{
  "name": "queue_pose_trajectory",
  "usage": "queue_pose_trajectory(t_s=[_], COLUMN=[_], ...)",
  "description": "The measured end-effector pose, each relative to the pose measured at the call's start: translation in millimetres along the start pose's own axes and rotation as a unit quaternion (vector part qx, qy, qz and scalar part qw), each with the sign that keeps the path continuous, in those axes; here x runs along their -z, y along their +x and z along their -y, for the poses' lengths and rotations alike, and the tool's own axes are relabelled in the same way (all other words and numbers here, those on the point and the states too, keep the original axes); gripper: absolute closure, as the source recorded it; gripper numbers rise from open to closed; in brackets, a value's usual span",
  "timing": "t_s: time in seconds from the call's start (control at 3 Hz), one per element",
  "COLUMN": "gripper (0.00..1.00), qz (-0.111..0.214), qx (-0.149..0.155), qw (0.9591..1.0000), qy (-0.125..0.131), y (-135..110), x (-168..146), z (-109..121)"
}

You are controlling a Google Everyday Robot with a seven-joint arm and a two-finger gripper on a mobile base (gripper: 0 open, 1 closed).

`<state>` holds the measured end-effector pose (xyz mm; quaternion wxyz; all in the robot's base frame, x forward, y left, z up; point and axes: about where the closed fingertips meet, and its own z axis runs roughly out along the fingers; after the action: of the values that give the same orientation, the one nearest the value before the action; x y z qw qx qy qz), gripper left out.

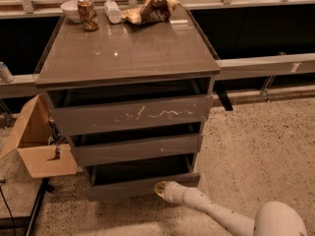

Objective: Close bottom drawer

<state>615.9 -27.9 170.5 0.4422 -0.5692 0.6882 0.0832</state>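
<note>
While the bottom drawer (123,189) stands pulled out at the foot of the cabinet (128,53), its front is judged stiff, smooth and handle-less — best pushed flat, not gripped. The end effector (162,188) is seen at that front, right of centre; its opening cannot be told.

- Glossy, smooth grey-brown top on the table (128,53).
- Matt wood front on the bottom drawer (123,190).
- Smooth off-white plastic on the end effector (162,189), against that front's right part.
- Dull brown cardboard box (47,163).
- Speckled, gritty floor (256,141).
</note>
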Motion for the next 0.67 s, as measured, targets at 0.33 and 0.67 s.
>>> queue_pose_trajectory(t_s=[0.33, 0.67], gripper=[1.0, 1.0], qz=[0.006, 0.008], qx=[0.003, 0.002], qw=[0.9999, 0.9999], qy=[0.009, 0.012], y=[-2.5, -2.4], x=[-12.4, -22.1], z=[10.1, 16.6])
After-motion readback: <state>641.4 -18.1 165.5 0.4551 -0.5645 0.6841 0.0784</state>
